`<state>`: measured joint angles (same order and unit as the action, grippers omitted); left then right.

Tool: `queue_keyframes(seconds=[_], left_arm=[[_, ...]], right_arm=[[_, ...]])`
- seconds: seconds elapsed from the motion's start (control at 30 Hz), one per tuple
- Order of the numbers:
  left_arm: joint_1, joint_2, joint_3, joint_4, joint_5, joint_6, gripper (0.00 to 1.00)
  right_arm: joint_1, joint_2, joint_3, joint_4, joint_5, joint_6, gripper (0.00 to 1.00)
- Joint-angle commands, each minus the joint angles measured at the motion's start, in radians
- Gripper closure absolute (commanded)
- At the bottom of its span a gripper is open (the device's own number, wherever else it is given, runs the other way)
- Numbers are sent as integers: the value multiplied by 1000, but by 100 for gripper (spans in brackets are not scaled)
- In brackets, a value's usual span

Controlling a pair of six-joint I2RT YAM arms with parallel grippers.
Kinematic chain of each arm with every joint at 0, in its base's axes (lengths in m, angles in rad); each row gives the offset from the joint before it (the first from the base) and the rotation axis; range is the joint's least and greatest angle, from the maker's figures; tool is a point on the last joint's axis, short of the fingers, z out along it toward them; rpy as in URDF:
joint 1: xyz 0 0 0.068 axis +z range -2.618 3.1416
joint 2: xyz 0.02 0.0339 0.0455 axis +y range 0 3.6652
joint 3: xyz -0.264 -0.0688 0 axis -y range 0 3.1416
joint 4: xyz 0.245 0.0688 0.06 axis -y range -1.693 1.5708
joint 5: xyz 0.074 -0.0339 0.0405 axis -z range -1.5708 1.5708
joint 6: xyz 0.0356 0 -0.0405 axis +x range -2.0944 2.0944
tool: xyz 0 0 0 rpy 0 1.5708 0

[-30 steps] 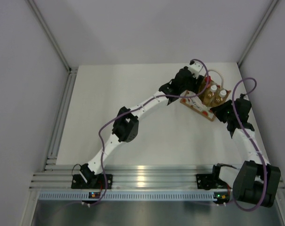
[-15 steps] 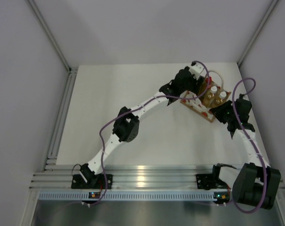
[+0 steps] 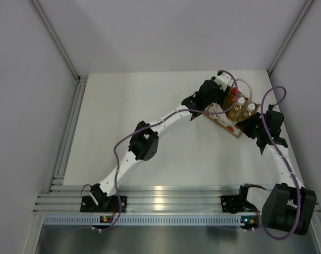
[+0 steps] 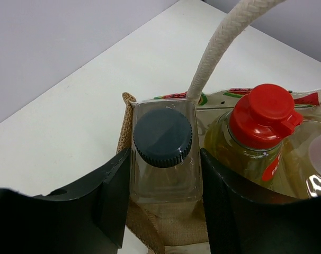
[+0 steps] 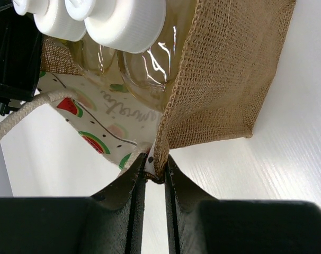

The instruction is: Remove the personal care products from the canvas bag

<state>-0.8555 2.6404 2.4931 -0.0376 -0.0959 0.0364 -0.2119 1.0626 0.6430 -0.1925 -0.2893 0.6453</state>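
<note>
My left gripper point(image 4: 165, 186) is down in the mouth of the bag point(image 4: 130, 108). Its two black fingers point(image 4: 114, 197) stand apart on either side of the clear bottle point(image 4: 163, 182), below the grey cap point(image 4: 162, 138). The pads seem to lie flat against the bottle's two side faces, though from this angle I can't be sure how hard they press. My right gripper point(image 5: 155, 177) is pressed nearly together, pinching the burlap rim of the bag at the seam where the brown cloth meets the printed white panel, so the bag is pinned.

The clear bottle stands upright at the end of the bag, against the burlap wall. The yellow bottle point(image 4: 245, 153) with the red cap point(image 4: 264, 114) is right beside it, touching or nearly so. Two amber bottles point(image 5: 144, 69) with white caps point(image 5: 118, 21) fill the other end. The rope handle point(image 4: 224, 42) arches up behind the grey cap. The bag sits near the far right of the table point(image 3: 150, 100).

I judge the clear bottle light, stiff and slick-walled. Its flat shoulders give the pads a square seat, better than the round cap. The bag is soft and will drag upward with the bottle unless it is held, and the bottles are packed tight. So a straight lift, clear of the rope, looks right.
</note>
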Motion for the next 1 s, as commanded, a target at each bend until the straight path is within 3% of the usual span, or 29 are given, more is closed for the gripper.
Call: queue_keyframes(seconds=[0.0, 0.47, 0.97], left_arm=[[7, -12, -14, -79, -99, -26, 100], [7, -143, 9, -15, -148, -112, 100], [1, -237, -30, -15, -110, -73, 100]], right_arm=[[12, -26, 83, 47, -70, -36, 100], [12, 19, 99, 45, -42, -82, 100], [14, 45, 118, 19, -5, -134, 100]])
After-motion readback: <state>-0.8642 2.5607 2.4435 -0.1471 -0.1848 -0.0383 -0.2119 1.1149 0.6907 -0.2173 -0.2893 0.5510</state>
